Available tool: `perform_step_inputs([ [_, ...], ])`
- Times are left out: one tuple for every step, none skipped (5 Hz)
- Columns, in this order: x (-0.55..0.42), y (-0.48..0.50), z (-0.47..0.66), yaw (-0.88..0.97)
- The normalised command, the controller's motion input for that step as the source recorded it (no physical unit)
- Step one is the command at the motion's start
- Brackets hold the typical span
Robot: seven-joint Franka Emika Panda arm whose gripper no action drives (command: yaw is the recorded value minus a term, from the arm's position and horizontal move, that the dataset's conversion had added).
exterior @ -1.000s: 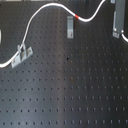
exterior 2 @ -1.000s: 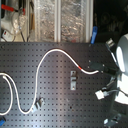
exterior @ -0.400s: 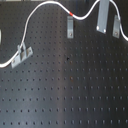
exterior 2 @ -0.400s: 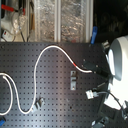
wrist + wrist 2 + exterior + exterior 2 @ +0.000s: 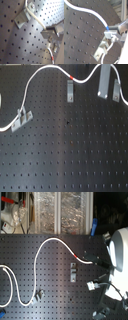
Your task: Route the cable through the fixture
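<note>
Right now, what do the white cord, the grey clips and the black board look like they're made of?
The long thin white cable looks like soft plastic-sheathed cord: it curves smoothly. The upright grey clip appears to be dull, matte metal. The black perforated board looks like matte painted or anodised metal with regular holes.

A black perforated board (image 5: 55, 267) fills the scene, with cluttered shelving (image 5: 60, 212) behind it.
</note>
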Motion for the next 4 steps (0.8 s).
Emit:
perform_step_inputs([
  [-0.013, -0.035, 0.00, 0.00],
  [-0.305, -0.122, 0.09, 0.14],
  [-0.569, -0.070, 0.08, 0.30],
  [-0.010, 0.005, 0.00, 0.00],
])
